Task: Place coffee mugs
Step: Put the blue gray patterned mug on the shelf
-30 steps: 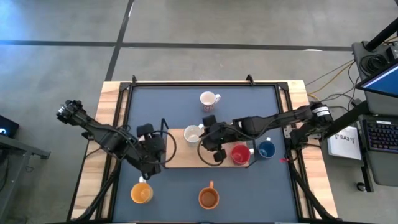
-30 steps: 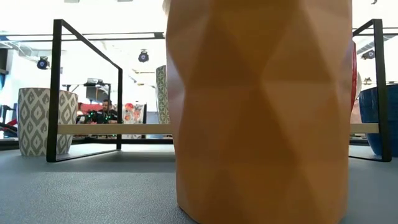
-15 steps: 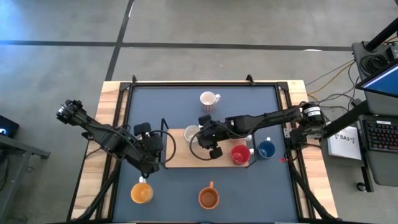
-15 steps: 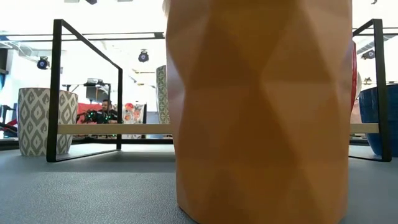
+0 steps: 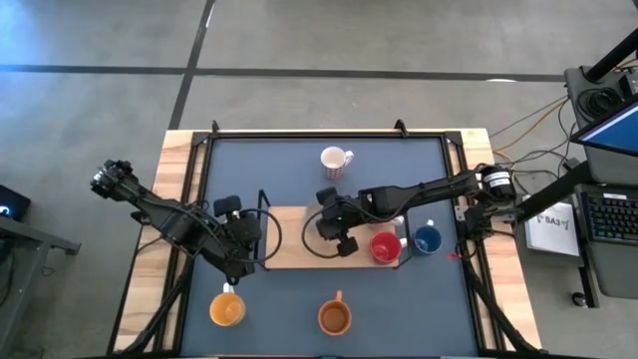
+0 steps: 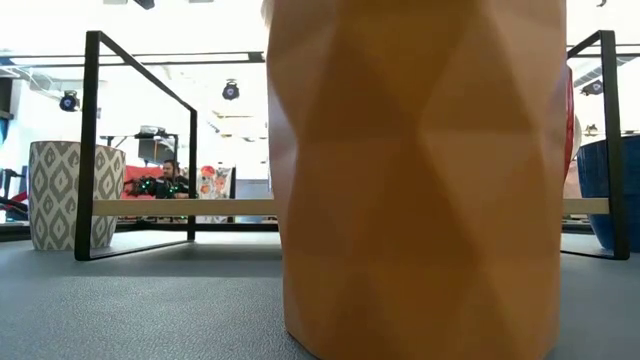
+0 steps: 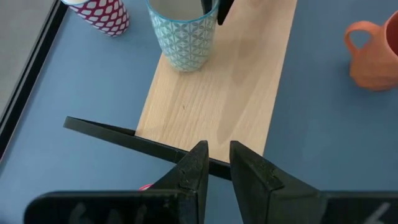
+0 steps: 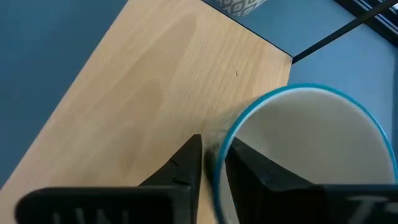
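— What sits nearest?

— Two orange mugs on the blue mat by the near edge: one at the left (image 5: 227, 310), one near the middle (image 5: 334, 318).

— And beyond those?

— A wooden board (image 5: 289, 254) lies across the centre of the table. A red mug (image 5: 385, 247) stands at its right end, and a blue mug (image 5: 427, 240) stands just beside it on the right, on the mat.

— Where's the left gripper (image 5: 251, 237)?

— Over the left end of the board, above a bar of the black wire frame (image 7: 124, 134). Its fingers (image 7: 194, 163) are drawn almost together, with nothing between them.

— And the right gripper (image 5: 329, 221)?

— Over the middle of the board, slightly farther back. It's on a white mug with a teal pattern (image 7: 183, 34), which stands upright on the wood. One finger is inside the cup, the other outside, and they're pinched on the teal rim (image 8: 292, 90).

— Anything farther?

— A white mug with a red pattern (image 5: 335, 159) stands alone on the mat toward the far edge, well apart from the board.
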Controlling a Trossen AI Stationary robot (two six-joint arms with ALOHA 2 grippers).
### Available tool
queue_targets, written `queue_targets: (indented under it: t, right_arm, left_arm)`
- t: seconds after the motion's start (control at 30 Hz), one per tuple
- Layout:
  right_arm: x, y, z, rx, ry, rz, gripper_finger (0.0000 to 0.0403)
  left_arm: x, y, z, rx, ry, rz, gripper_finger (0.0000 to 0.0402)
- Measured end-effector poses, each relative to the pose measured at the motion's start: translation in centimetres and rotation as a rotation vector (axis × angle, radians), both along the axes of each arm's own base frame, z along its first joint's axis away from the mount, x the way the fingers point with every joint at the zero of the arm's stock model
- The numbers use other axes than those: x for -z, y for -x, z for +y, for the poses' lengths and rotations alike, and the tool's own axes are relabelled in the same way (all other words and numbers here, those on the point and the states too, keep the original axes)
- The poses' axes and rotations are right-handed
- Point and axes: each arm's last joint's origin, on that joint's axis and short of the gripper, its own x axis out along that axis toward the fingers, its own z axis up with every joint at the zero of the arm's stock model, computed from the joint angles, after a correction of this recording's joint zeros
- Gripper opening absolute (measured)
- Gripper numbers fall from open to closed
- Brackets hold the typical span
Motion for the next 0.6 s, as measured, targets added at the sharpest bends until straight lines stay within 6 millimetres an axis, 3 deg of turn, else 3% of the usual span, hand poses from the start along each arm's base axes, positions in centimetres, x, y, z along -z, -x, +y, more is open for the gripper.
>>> queue_targets:
  t: [0.27,0.6]
  right_arm:
    - [-0.7,0.7,0.0,-0.008,0.01,0.116,0.0022]
    - [-3.9,2.0,-0.1,-0.055,0.06,0.308,0.0024]
  left_arm:
    - [0.0,0.0,0.0,-0.005,-0.013,-0.007,0.0048]
    - [0.0,0.0,0.1,-0.01,-0.025,-0.014,0.0048]
